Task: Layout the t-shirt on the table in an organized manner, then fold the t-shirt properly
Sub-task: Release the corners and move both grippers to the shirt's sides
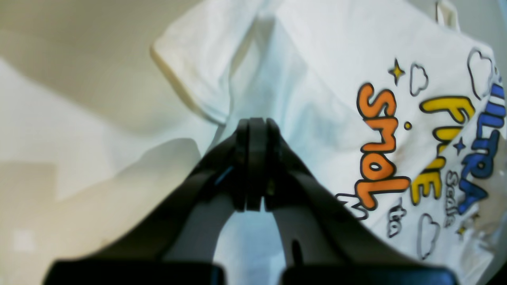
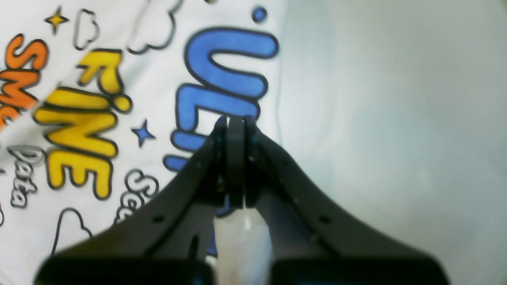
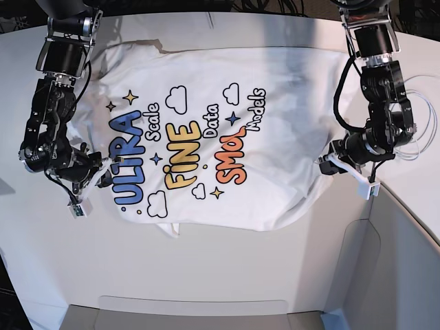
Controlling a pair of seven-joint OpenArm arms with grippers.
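The white t-shirt (image 3: 206, 89) lies spread on the table (image 3: 227, 261), print up, with blue "ULTRA", yellow "FINE" and orange "SMOL". My left gripper (image 3: 322, 163) sits at the shirt's right side, where the cloth bunches up. In the left wrist view this gripper (image 1: 255, 120) is shut, pinching t-shirt (image 1: 317, 59) fabric below the sleeve. My right gripper (image 3: 104, 180) is at the shirt's left edge beside "ULTRA". Close up, that gripper (image 2: 236, 118) is shut on the t-shirt (image 2: 158, 99) edge, with white cloth showing between its fingers.
A coiled white cable (image 3: 423, 124) lies on the table's right side behind the left arm. A grey angular bin (image 3: 405, 254) fills the lower right corner. A shallow pale tray edge (image 3: 192, 306) runs along the front.
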